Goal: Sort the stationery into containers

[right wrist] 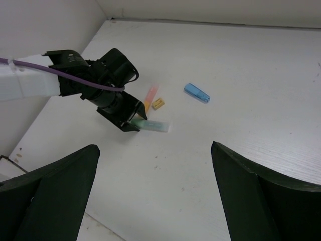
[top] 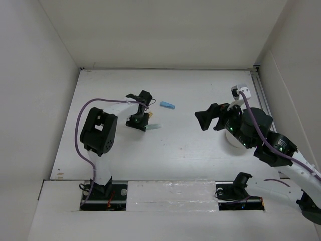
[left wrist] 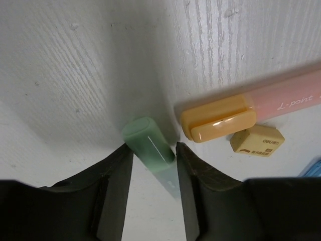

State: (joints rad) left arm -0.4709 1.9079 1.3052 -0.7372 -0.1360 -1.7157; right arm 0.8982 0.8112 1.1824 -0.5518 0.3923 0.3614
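My left gripper [left wrist: 153,153] is narrowly parted, straddling the mint-green marker [left wrist: 148,140], which lies unlifted on the surface [left wrist: 75,75]. Just beside it lie the orange-capped marker [left wrist: 218,118] and a tiny yellow piece [left wrist: 257,140], with the blue marker [top: 167,105] farther off. My right gripper [right wrist: 154,150] gapes empty near the white cup [top: 231,140]. I judge all four items still unsorted.

Top view first: it looks down from high behind both arm bases at six o'clock and takes in the whole worktop [top: 190,150]. The left wrist camera sits very near the surface, peering out between its own fingers [left wrist: 113,201] at the mint-green marker [left wrist: 148,143]. The right wrist camera hangs higher and farther back, facing nine o'clock, and all three views share that marker.
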